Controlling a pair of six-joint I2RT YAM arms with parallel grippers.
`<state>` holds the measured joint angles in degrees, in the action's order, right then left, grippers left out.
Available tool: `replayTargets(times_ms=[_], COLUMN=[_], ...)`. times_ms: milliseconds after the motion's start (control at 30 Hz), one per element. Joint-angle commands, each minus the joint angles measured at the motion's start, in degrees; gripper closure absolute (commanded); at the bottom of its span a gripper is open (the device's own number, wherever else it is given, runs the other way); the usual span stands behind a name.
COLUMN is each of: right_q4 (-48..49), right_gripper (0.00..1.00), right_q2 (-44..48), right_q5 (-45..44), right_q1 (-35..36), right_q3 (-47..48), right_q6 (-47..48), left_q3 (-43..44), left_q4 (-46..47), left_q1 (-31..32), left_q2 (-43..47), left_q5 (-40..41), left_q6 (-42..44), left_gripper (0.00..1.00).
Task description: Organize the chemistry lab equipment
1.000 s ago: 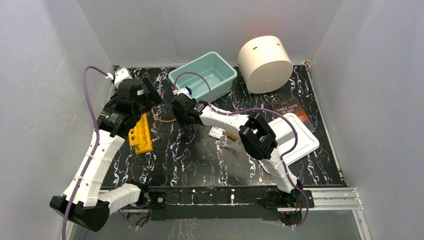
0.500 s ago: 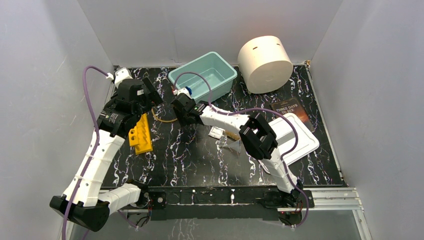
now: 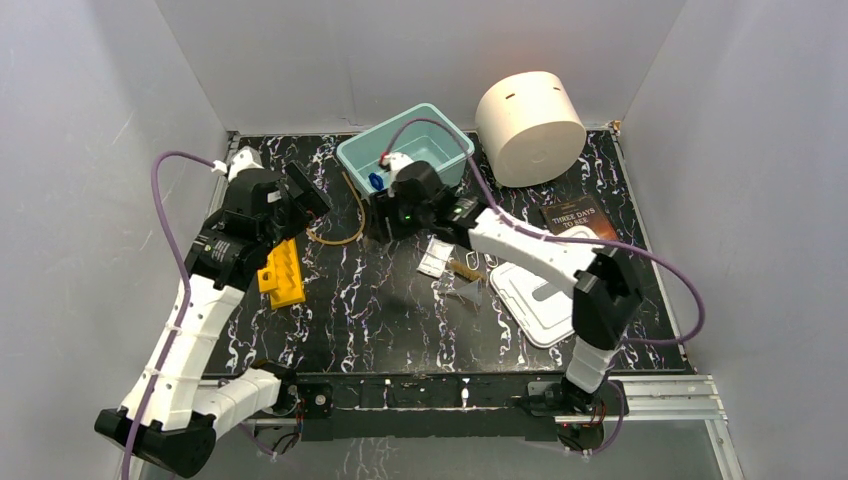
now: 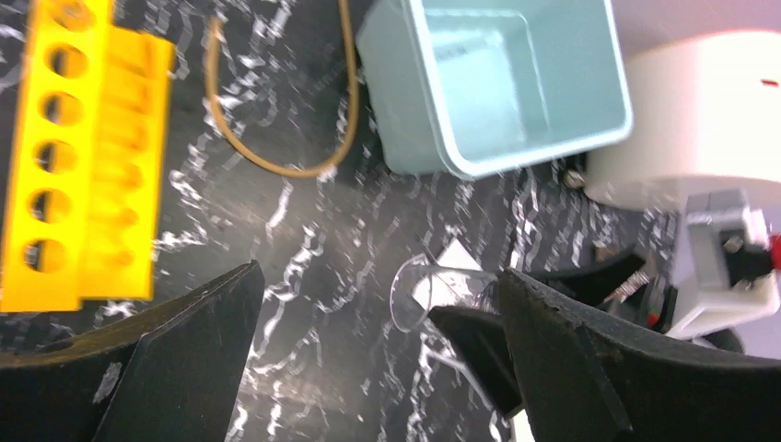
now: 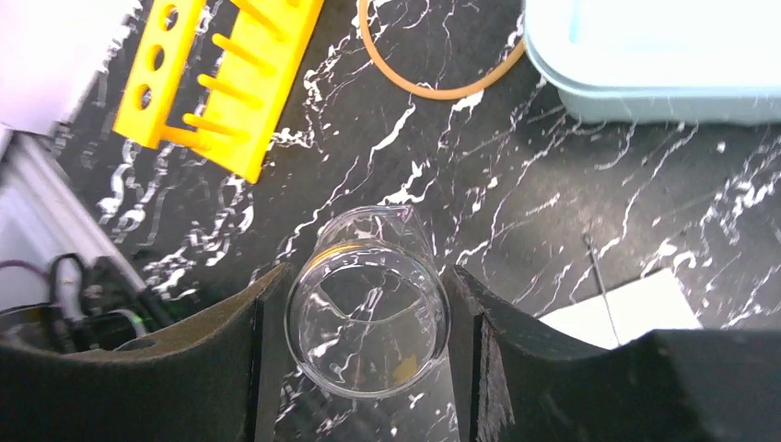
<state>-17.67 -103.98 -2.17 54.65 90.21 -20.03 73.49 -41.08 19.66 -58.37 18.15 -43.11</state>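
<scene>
Tiny glass beaker (image 5: pixel 367 318): clasped in my right pincer (image 5: pixel 368 354), near teal bin (image 5: pixel 645 101). Left pincer (image 4: pixel 368 341) wide, empty. Risk: smooth glass may slip free.

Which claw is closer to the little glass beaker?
The right. The right gripper has the glass beaker gripped between its fingers. The left gripper is open, off to the beaker's side and apart from it.

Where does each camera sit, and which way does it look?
Top external: above and behind, looking down on the table; left arm and right arm show.
Left wrist: looks down past the open left gripper at the yellow rack.
Right wrist: looks down on the glass beaker in the right gripper.
Both wrist views share rack, beaker, teal bin.
</scene>
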Motion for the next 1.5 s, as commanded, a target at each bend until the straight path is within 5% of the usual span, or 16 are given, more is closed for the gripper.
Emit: replayTargets(times_ms=[0,167,333,467,700,867,1033,1467], right_q4=[10.0,21.4,28.2,33.9,40.4,42.4,43.8,43.5], right_gripper=[0.57,0.57,0.56,0.57,0.56,0.57,0.57,0.56], right_q2=[11.5,22.8,25.9,25.9,24.0,23.0,21.8,18.7], right_q5=[13.8,25.7,29.6,31.5,34.9,36.0,36.3,36.8], right_q1=[-7.8,-18.5,-22.8,-23.5,-23.6,-23.6,-23.6,-23.6], right_q3=[-9.9,-21.1,-23.9,-24.6,-25.5,-25.2,-25.7,-24.1], right_q6=[-10.8,-26.8,-38.7,-45.5,-51.8,-53.5,-54.4,-52.3], left_q3=[-4.1,-13.5,-16.6,-17.5,-15.4,-14.0,-12.9,-11.2], left_q4=[5.5,25.9,39.1,47.8,55.2,54.6,58.0,61.0], left_q1=[-0.2,-0.2,-0.2,-0.2,-0.2,-0.1,-0.2,-0.2], left_q2=[2.6,2.8,1.4,-0.7,-5.6,-8.0,-8.9,-12.7], left_q5=[-14.9,-38.9,-49.9,-54.5,-57.4,-56.5,-58.9,-60.0], left_q6=[-4.5,-9.6,-13.2,-17.0,-22.0,-21.5,-22.7,-23.9], left_gripper=[0.02,0.07,0.27,0.31,0.3,0.47,0.77,0.96])
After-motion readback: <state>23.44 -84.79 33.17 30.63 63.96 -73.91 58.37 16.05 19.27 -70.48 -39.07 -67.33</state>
